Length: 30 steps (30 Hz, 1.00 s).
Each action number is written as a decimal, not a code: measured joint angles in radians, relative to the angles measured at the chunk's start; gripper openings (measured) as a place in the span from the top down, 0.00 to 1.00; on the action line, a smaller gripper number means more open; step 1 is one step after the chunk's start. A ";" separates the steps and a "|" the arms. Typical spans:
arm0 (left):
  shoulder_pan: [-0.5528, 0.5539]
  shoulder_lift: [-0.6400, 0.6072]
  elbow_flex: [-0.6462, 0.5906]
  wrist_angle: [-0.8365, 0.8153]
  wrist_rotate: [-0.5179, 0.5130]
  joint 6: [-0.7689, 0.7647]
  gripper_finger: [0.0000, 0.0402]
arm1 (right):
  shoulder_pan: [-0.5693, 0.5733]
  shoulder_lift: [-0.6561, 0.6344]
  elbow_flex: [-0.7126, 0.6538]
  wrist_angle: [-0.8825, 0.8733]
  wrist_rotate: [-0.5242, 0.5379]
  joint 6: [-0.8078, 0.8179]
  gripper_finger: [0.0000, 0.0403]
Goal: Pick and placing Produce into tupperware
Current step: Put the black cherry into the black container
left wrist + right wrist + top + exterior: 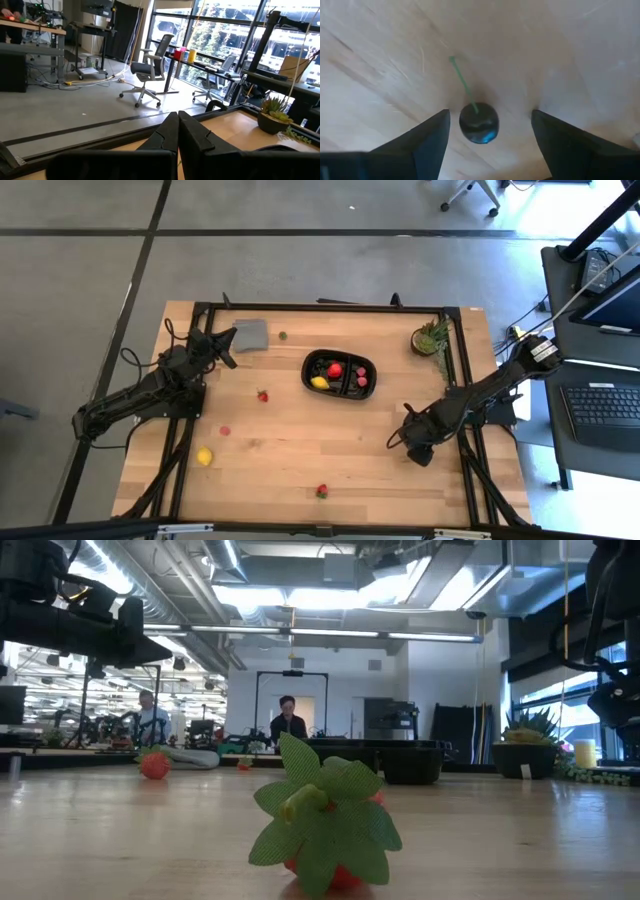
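The black tray (340, 372) lies mid-table and holds a yellow lemon, a red tomato and pink pieces. Loose produce lies on the wood: a strawberry (262, 395), a pink piece (225, 430), a lemon (204, 456) and a leafy strawberry (321, 491) (325, 825). My right gripper (410, 442) (490, 116) points down, open, right of the tray. Its fingers stand on either side of a dark berry (478, 122) with a green stem, which lies on the table untouched. My left gripper (228, 350) (178, 125) is shut and raised by the grey square piece (250, 335).
A potted plant (432, 338) stands near the far right corner and a small green piece (283, 335) lies beside the grey square. A black frame rail (320, 307) borders the tabletop. Bare wood shows between the tray and the near edge. People sit in the room beyond the table.
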<state>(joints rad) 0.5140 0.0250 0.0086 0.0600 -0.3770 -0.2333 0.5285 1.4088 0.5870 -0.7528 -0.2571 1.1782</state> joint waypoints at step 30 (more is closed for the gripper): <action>0.000 0.000 0.000 0.000 0.000 0.000 1.00 | -0.085 0.007 0.141 -0.008 0.095 -0.077 0.71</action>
<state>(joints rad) 0.5140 0.0250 0.0086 0.0601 -0.3769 -0.2333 0.4431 1.4155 0.7276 -0.7613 -0.1616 1.1014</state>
